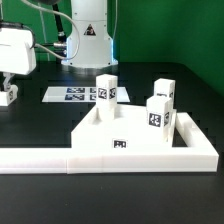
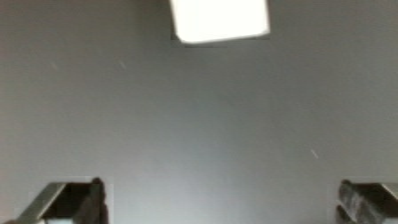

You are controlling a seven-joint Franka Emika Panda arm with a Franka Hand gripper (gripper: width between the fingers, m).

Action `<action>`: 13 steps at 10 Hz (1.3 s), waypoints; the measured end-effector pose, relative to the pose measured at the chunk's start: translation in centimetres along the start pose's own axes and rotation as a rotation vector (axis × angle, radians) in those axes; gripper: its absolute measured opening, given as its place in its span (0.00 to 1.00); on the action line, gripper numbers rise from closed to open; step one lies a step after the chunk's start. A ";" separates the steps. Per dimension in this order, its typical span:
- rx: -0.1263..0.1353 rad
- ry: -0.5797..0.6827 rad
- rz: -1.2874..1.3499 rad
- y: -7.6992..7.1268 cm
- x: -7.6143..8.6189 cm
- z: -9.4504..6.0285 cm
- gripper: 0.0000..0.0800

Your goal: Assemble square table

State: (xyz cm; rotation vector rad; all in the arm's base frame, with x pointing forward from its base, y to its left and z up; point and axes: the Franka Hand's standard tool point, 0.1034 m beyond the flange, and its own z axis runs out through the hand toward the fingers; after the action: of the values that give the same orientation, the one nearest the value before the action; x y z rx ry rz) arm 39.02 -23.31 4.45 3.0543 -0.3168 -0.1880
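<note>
The square white tabletop (image 1: 115, 128) lies in the middle of the exterior view, a tag on its near edge. Three white tagged legs stand upright on it: one at the back left (image 1: 107, 89), one at the back right (image 1: 165, 94), one in front of that (image 1: 157, 113). My gripper (image 1: 9, 95) hangs at the exterior view's far left, well apart from the tabletop. In the wrist view its fingers (image 2: 71, 203) stand wide apart over the dark table with nothing between them. A small white block (image 2: 221, 20) lies beyond them, apart from the gripper (image 2: 222, 205).
A long low white L-shaped wall (image 1: 50, 159) runs along the front and up the exterior view's right side of the tabletop. The marker board (image 1: 72, 95) lies flat behind the tabletop. The arm's base (image 1: 88, 35) stands at the back.
</note>
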 end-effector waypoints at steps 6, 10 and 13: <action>0.011 -0.037 -0.020 0.4 -3.4 1.2 0.81; 0.017 -0.056 -0.021 0.2 -3.5 1.4 0.81; 0.067 -0.232 -0.009 -0.8 -3.9 1.7 0.81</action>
State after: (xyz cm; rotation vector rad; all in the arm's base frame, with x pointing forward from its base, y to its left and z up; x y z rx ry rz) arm 35.17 -21.76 3.16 3.1030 -0.3273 -0.5454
